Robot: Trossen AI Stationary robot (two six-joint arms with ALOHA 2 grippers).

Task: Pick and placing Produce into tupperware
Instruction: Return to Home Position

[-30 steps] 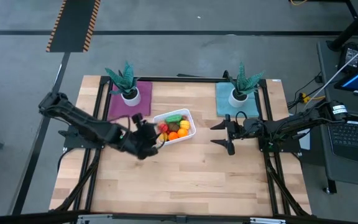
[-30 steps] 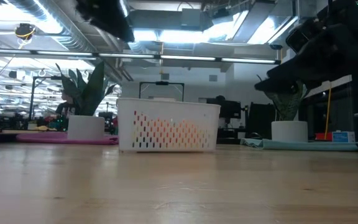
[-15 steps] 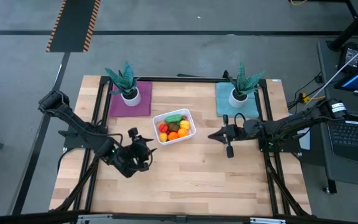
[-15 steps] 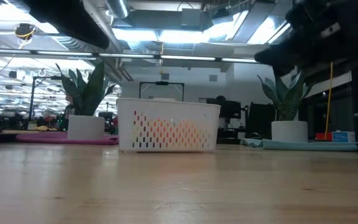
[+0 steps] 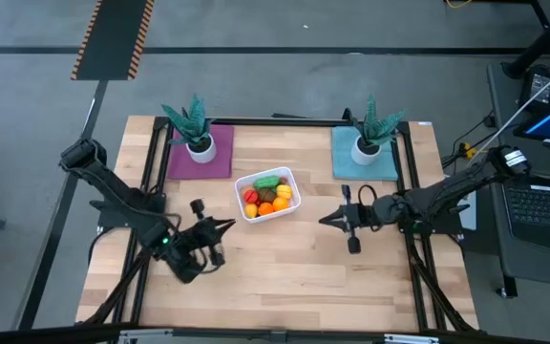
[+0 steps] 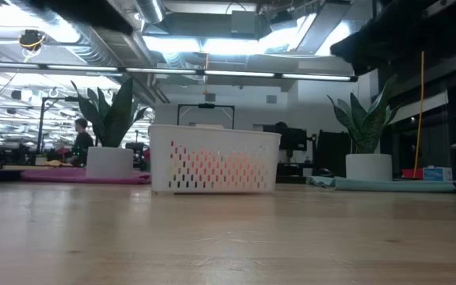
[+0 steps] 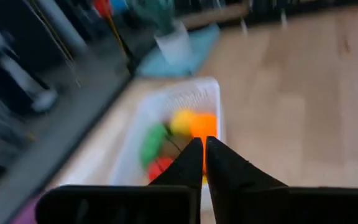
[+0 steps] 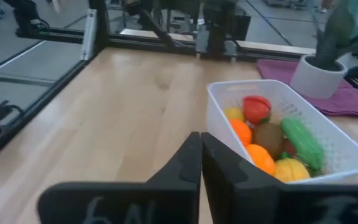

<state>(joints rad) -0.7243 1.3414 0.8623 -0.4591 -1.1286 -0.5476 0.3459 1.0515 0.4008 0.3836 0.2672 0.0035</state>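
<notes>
Produce [image 5: 267,194] sat piled in tupperware [image 5: 292,178] toward the tabletop's [image 5: 285,277] far edge, left hand [image 5: 225,225] and right hand [image 5: 327,221] clenched empty either side; pieces looked light, stiff, slick, best pinched mid-body.

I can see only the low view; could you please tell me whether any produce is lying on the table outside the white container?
Observer: None that I can see. In the high view the produce all sits inside the tupperware, with a green piece, red, orange and yellow ones on top.
Operator: Thank you. Where is the left gripper?
Observer: The left gripper hangs over bare table on its own side of the tupperware, apart from it, fingers shut and empty.
Operator: And the right one, please?
Observer: The right gripper is on the opposite side, pointing toward the tupperware, also shut and holding nothing.
</notes>
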